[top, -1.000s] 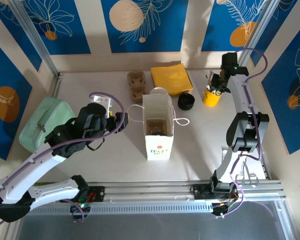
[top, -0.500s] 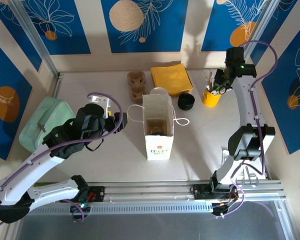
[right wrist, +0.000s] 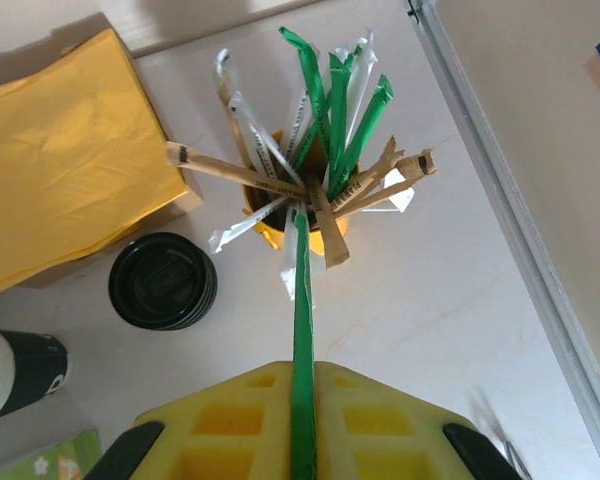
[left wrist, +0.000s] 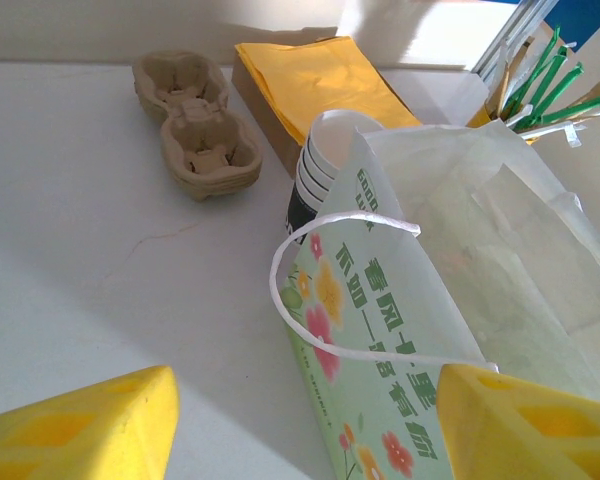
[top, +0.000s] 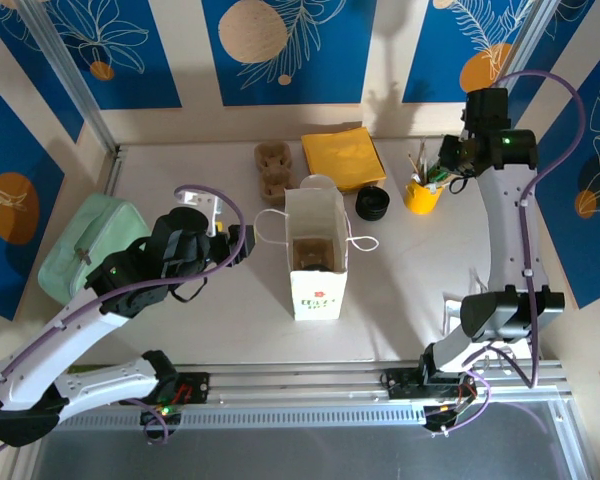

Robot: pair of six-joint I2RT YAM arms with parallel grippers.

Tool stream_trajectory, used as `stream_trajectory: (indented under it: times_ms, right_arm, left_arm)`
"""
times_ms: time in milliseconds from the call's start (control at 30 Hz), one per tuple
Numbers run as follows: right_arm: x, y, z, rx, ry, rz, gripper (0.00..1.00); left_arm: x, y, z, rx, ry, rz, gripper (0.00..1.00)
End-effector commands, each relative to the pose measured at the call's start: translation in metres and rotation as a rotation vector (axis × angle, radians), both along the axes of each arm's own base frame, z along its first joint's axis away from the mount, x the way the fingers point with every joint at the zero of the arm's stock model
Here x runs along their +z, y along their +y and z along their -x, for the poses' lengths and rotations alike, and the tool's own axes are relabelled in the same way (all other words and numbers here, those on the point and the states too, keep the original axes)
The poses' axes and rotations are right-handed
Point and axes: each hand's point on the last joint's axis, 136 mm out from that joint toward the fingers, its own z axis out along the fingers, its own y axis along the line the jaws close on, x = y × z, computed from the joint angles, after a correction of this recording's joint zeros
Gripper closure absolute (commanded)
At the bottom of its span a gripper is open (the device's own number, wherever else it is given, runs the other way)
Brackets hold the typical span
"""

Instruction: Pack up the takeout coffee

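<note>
Clenching a thin green wrapped straw [right wrist: 300,290] over the yellow stick-filled cup [right wrist: 267,233] at the desk's [top: 400,290] far right corner, the right gripper [right wrist: 302,380] is risking dragging neighbouring sticks out. The left gripper [left wrist: 305,430] is hovering released; the black-lidded takeout coffee [top: 314,258] seems to be sitting inside the mid-desk white paper bag [top: 318,292].

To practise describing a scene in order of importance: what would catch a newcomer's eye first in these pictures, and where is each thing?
The white flower-printed paper bag stands open mid-table, the left gripper open just to its left. At the far right, the right gripper is shut on a green-wrapped stick above the yellow cup bristling with more.
</note>
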Motion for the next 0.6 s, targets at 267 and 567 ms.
stream_trajectory:
  times_ms: [267,567]
  right_arm:
    - [0.084,0.063,0.085,0.204,-0.189,-0.156,0.86]
    - [0.110,0.146,0.144,0.534,-0.177,-0.390,0.84]
  left_arm:
    - [0.002,0.007,-0.003,0.028,-0.010,-0.014,0.31]
    - [-0.001,0.005,-0.005,0.035,0.008,-0.022,0.32]
